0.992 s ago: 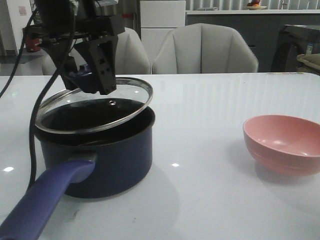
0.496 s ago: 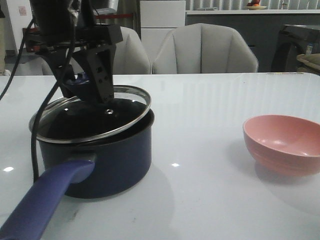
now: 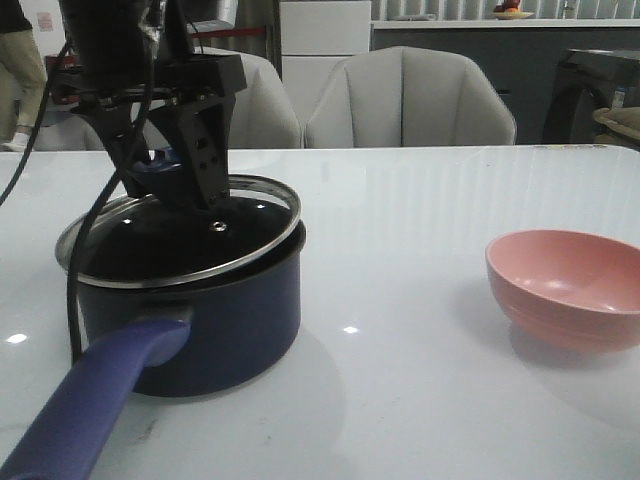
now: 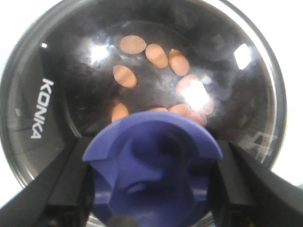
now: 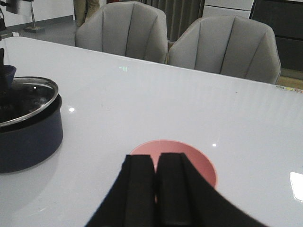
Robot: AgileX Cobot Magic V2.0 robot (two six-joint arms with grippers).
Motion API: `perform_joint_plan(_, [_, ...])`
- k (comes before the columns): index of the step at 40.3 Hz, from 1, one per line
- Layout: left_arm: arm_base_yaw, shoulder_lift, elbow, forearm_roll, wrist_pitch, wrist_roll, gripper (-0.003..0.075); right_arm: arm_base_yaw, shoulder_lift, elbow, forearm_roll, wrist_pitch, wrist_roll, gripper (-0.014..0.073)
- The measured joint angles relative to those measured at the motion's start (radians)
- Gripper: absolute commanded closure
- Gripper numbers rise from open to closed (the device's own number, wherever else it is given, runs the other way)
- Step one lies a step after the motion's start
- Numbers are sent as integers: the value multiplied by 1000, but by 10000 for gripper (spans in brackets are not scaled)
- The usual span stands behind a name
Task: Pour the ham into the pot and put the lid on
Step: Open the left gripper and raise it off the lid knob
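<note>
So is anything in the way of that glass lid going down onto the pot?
Nothing visible. The left gripper is letting go of the lid's knob, with the lid tilted on the pot. Only the ham lies inside, low on the bottom.

1. The lid (image 3: 180, 235) is clear, glossy glass with a shiny metal rim and a matt blue-purple plastic knob (image 4: 151, 163).
2. The pot (image 3: 190, 320) looks smooth, dark and satin.
3. The table (image 3: 420, 300) is glossy white.

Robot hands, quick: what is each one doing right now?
Left gripper: fingers opening around the lid's knob, over the pot.
Right gripper: fingers shut, holding nothing, held up short of the pink bowl.
</note>
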Motion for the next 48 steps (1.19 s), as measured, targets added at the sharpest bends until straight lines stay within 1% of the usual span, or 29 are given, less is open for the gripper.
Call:
perform_joint_plan(4, [0, 0, 0, 0, 0, 0, 124, 0, 0, 0, 0, 0, 0, 453])
perform_joint_plan(6, [0, 0, 2, 0, 5, 0, 104, 0, 0, 0, 0, 0, 0, 453])
perform_joint_plan(14, [0, 0, 0, 0, 7, 0, 104, 0, 0, 0, 0, 0, 0, 453])
perform_joint_plan(18, [0, 1, -30, 0, 10, 0, 106, 0, 0, 0, 0, 0, 0, 453])
perform_joint_plan(23, [0, -5, -84, 0, 11, 0, 137, 0, 0, 0, 0, 0, 0, 453])
perform_joint_plan(29, [2, -58, -112, 15, 12, 0, 213, 0, 0, 0, 0, 0, 0, 453])
perform_joint_plan(34, [39, -120, -101, 20, 16, 0, 274, 0, 0, 0, 0, 0, 0, 453])
perform_joint_plan(40, [107, -234, -6, 26, 1, -1, 325, 0, 0, 0, 0, 0, 0, 453])
perform_joint_plan(48, [212, -394, 180, 26, -80, -1, 326, 0, 0, 0, 0, 0, 0, 453])
